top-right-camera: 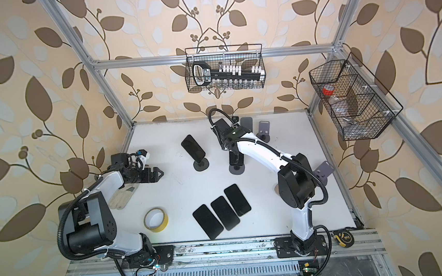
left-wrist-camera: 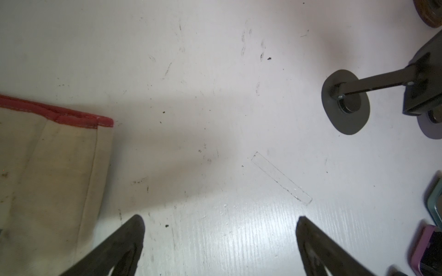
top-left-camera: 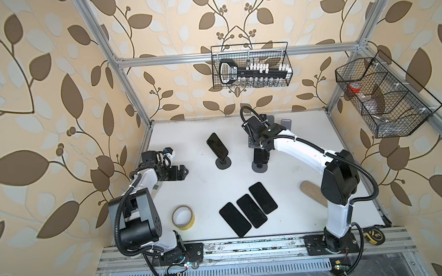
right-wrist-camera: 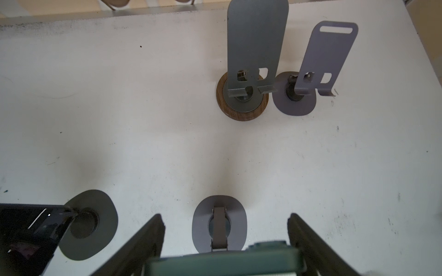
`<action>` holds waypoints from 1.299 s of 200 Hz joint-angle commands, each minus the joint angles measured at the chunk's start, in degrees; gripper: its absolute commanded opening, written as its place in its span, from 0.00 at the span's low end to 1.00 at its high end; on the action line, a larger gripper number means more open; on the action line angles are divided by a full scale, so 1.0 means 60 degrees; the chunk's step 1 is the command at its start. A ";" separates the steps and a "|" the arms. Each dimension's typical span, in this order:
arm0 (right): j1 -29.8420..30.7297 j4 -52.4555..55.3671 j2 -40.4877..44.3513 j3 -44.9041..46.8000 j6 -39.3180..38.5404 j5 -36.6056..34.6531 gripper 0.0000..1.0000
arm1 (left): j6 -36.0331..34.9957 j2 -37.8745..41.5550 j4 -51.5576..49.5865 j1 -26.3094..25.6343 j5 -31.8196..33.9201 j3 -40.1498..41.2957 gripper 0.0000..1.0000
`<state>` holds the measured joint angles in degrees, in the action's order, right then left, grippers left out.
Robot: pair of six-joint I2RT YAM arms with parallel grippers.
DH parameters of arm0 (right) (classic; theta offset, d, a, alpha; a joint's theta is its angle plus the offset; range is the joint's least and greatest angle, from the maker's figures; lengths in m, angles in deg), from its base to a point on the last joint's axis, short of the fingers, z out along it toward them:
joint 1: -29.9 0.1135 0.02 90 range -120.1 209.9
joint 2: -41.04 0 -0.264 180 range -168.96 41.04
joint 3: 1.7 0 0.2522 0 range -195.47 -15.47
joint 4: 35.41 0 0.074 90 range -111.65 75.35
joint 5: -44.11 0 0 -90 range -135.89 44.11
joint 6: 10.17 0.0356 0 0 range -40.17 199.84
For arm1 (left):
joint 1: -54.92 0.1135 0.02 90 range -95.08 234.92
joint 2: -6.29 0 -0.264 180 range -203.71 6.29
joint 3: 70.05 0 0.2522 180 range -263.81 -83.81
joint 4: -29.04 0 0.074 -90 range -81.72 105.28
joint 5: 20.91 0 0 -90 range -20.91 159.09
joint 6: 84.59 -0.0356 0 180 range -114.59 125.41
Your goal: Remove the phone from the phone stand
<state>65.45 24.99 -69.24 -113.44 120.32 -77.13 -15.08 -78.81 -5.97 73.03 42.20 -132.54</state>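
Phone: the dark green phone [right-wrist-camera: 222, 261] I am after sits on the grey phone stand [right-wrist-camera: 201, 227] near the middle of the table [right-wrist-camera: 143, 119], directly under my right wrist.
Right fingers: the right gripper [right-wrist-camera: 226, 216] straddles the phone's top edge, one finger on each side. I cannot tell whether the fingers [right-wrist-camera: 153, 239] are pressing on it or just beside it.
Left fingers: the left gripper [left-wrist-camera: 220, 219] is spread apart over bare table, holding nothing, well away from the stand.
Risk, stand lifts too: nothing braces the base, so if the phone catches on the stand's lower lip when I pull up, I judge the whole stand could rise or tip.
Risk, slip: the hold is only on the phone's upper end. Its smooth edges could slide out of a weak or uneven squeeze.
Risk, neighbours: a second phone [top-left-camera: 217, 145] on its own stand [top-left-camera: 223, 162] is near. A sideways swing could knock it over.
Risk, blind spot: my wrist hides the contact in both top views.
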 commanded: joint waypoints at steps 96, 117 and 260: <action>-0.0153 -0.0499 -0.0066 0.0348 -0.0619 0.0158 0.72 | -0.0201 0.0150 -0.0076 0.0087 -0.0425 -0.0111 0.99; -0.0168 -0.0507 -0.0007 0.0362 -0.0788 0.0237 0.69 | -0.0195 0.0165 -0.0084 0.0095 -0.0425 -0.0111 0.99; 0.0022 -0.0318 0.0990 0.0161 -0.1908 0.0535 0.65 | -0.0232 0.0184 -0.0094 0.0087 -0.0439 -0.0100 0.99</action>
<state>64.82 22.36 -66.05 -112.00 110.82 -73.70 -15.41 -78.81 -6.02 73.03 41.00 -132.54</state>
